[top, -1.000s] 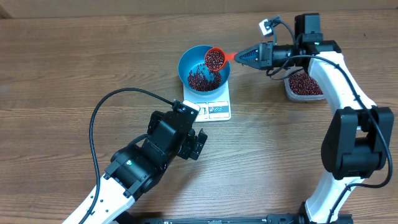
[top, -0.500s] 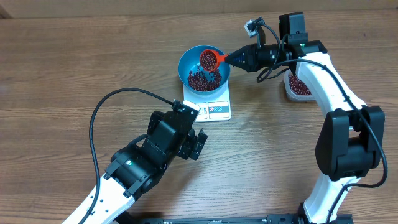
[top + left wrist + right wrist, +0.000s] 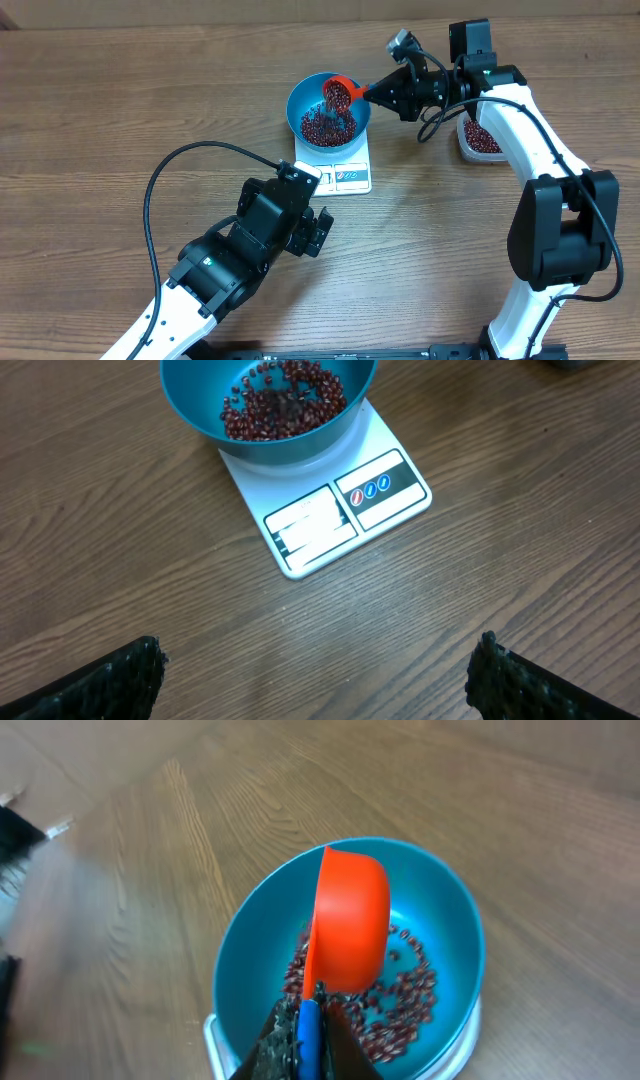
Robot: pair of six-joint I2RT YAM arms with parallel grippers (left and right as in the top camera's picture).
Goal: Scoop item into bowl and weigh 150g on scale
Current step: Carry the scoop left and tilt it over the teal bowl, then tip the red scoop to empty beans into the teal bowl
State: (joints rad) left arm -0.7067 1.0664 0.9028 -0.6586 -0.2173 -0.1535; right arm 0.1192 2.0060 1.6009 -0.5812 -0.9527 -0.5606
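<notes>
The right gripper (image 3: pixel 300 1038) clamps a smooth orange scoop (image 3: pixel 350 915), tilted over the round blue bowl (image 3: pixel 455 935). Small oval maroon beans (image 3: pixel 285 405) lie inside it, and the bowl stands on the flat white scale (image 3: pixel 330 525). The left gripper (image 3: pixel 318 672) holds its 2 jaws wide apart.

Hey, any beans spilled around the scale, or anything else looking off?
Nothing stands out. The orange scoop is tipped over the blue bowl on the scale, beans lie inside the bowl, and no strays show on the table.

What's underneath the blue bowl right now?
The white scale sits under the bowl. Only its front edge with the display and label panels shows; the bowl covers the rest of its top.
</notes>
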